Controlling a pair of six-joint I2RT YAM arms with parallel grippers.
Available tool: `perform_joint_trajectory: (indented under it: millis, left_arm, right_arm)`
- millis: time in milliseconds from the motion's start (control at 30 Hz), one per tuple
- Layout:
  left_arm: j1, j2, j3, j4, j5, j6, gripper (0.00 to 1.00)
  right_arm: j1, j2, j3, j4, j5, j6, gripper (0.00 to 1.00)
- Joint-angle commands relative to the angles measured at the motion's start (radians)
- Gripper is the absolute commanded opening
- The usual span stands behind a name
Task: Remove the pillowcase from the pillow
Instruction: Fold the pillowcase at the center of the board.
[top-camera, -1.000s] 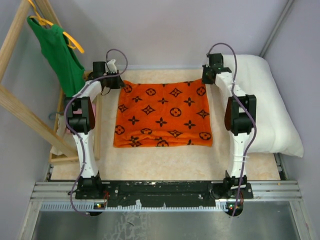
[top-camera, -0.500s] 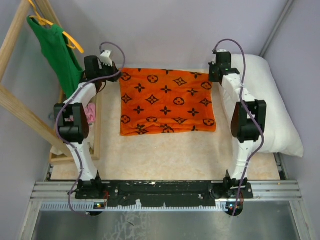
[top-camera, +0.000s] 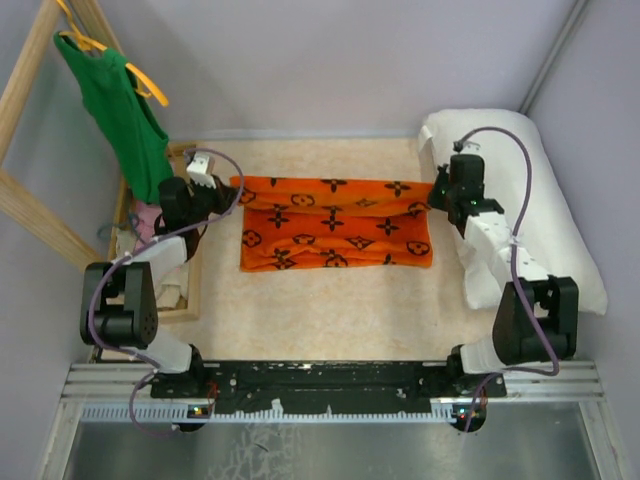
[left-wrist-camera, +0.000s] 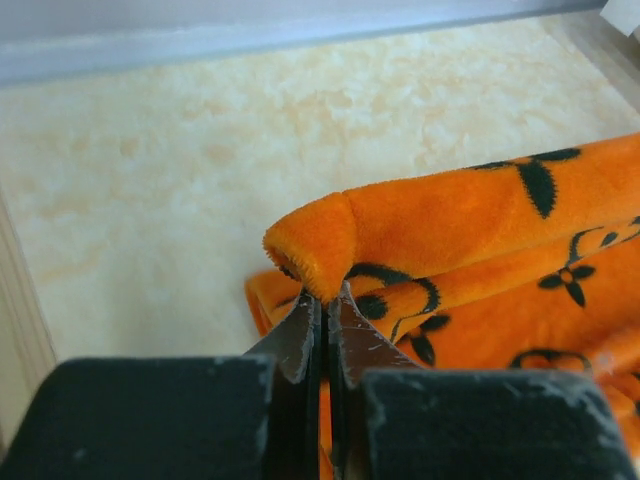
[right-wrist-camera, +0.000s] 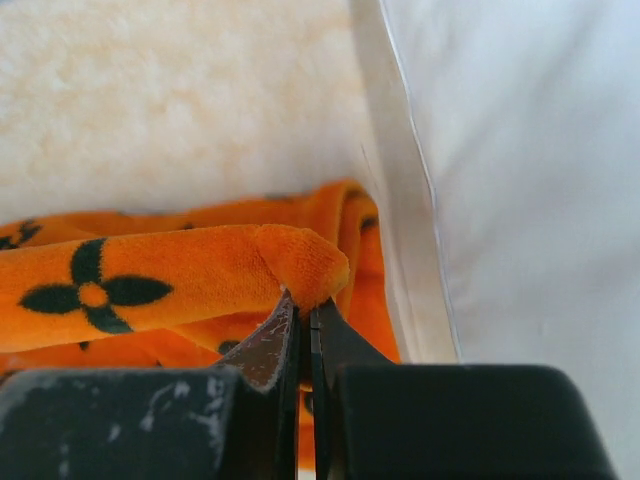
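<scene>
Bright orange fuzzy pillowcase (top-camera: 335, 225) with black monogram motifs, mid worktop (top-camera: 330, 310): far edge now dragged toward 6 o'clock, doubling over. left jaws and right jaws each clamped together on a corner. Plump white pillow (top-camera: 560, 220) bare at 3 o'clock; removal looks done.

**Off to the Side: Rack, Top and Cloth**

A green tank top (top-camera: 125, 115) hangs from a yellow hanger (top-camera: 150, 90) on a slanted wooden rack (top-camera: 35, 215) at the far left, close to the grey wall (top-camera: 340, 60). Below it, a pink cloth (top-camera: 146, 222) lies bunched inside a low wooden frame (top-camera: 192, 285) at the left edge of the counter (top-camera: 330, 310). The counter's top is pale beige and mottled. A metal rail (top-camera: 330, 385) runs along its near edge.
</scene>
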Motion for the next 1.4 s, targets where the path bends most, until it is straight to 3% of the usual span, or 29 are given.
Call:
perform_joint_trajectory:
  millis: [0,167,333,400,433,467,500,533,600,733,867,933,1033,1167,1367]
  left_arm:
    - [-0.027,-0.112,-0.211,0.215,-0.112,-0.139,0.0]
    - [-0.083,-0.177,-0.329,0.154,-0.205,-0.222,0.0]
    - [-0.117,-0.223,-0.38,0.012,-0.288,-0.284,0.01]
    - [-0.131,-0.291,-0.42,0.017,-0.337,-0.298,0.22]
    - [-0.145,-0.341,-0.448,0.043,-0.358,-0.282,0.36]
    - [-0.158,-0.391,-0.48,0.082,-0.382,-0.261,0.54]
    - [-0.171,-0.445,-0.506,0.107,-0.395,-0.243,0.89]
    - [-0.18,-0.49,-0.508,0.118,-0.397,-0.232,0.99]
    - [-0.204,-0.561,-0.476,0.106,-0.403,-0.189,1.0]
    - [-0.316,-0.557,-0.306,-0.002,-0.539,-0.052,1.0]
    - [-0.39,-0.296,-0.083,-0.134,-0.707,-0.032,0.99]
    - [-0.4,-0.123,0.021,-0.197,-0.73,-0.057,0.99]
    - [-0.405,0.056,0.133,-0.319,-0.694,-0.151,0.98]
    - [-0.413,0.063,0.062,-0.34,-0.62,-0.252,0.98]
    - [-0.428,-0.125,-0.209,-0.427,-0.602,-0.362,0.98]
  right_arm:
    - [-0.013,-0.09,-0.165,0.031,0.057,0.107,0.0]
    - [-0.013,-0.143,-0.314,-0.003,0.133,0.163,0.0]
    - [-0.013,-0.13,-0.33,-0.032,0.175,0.196,0.0]
    - [-0.014,-0.132,-0.31,-0.04,0.155,0.188,0.12]
    - [-0.013,-0.141,-0.296,-0.045,0.147,0.183,0.27]
    - [-0.013,-0.155,-0.286,-0.038,0.136,0.168,0.56]
    - [-0.012,-0.175,-0.277,-0.024,0.122,0.158,0.78]
    - [-0.01,-0.201,-0.268,-0.006,0.109,0.15,0.88]
    - [0.004,-0.245,-0.238,0.026,0.114,0.146,0.97]
    - [0.134,-0.25,-0.109,0.033,0.288,0.083,0.99]
    - [0.279,-0.062,0.084,-0.013,0.412,-0.002,0.99]
    - [0.307,0.046,0.152,-0.046,0.399,0.0,0.99]
    - [0.33,0.131,0.129,0.007,0.377,-0.019,0.98]
    - [0.331,0.144,0.041,-0.016,0.315,-0.004,0.98]
    - [0.33,0.018,-0.22,-0.04,0.214,0.049,0.97]
